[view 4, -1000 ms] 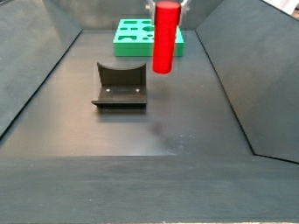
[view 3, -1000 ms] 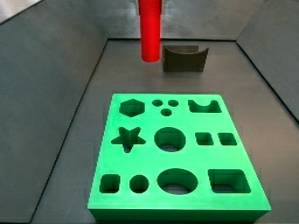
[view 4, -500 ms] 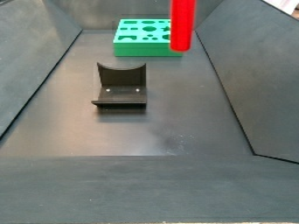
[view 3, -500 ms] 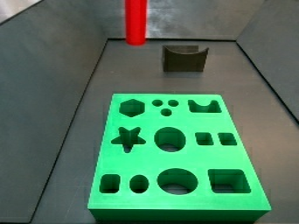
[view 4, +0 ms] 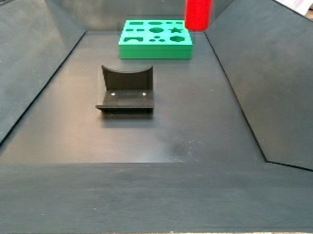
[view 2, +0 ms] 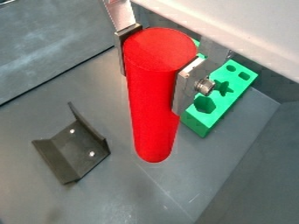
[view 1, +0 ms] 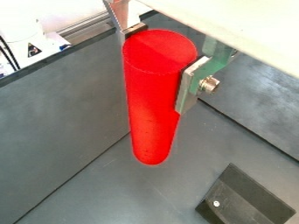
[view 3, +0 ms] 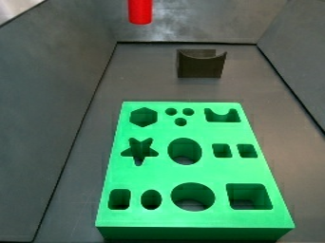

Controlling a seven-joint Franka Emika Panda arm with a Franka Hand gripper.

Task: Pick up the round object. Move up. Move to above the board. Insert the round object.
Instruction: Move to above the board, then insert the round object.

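My gripper (view 1: 159, 59) is shut on the round object (view 1: 152, 101), a tall bright red cylinder peg held upright by its upper part between the silver fingers (view 2: 187, 84). It also shows in the other wrist view (view 2: 155, 96). In both side views only the peg's lower end shows at the upper edge (view 3: 140, 10) (view 4: 199, 14), high above the floor; the gripper itself is out of frame there. The green board (view 3: 193, 166) with its shaped holes lies flat on the floor, also in the other side view (view 4: 154, 37). In a wrist view one end of the board (view 2: 219, 98) shows behind the peg.
The dark fixture (view 4: 126, 89) stands on the dark floor between the board and the near end of the bin; it also shows in the other side view (view 3: 200, 63) and in both wrist views (view 2: 70, 150) (view 1: 246, 203). Sloping grey walls (view 4: 37, 78) ring the floor.
The red peg has risen steadily with my gripper. A second ago most of its length showed in the side views; now only its lower end remains in frame.
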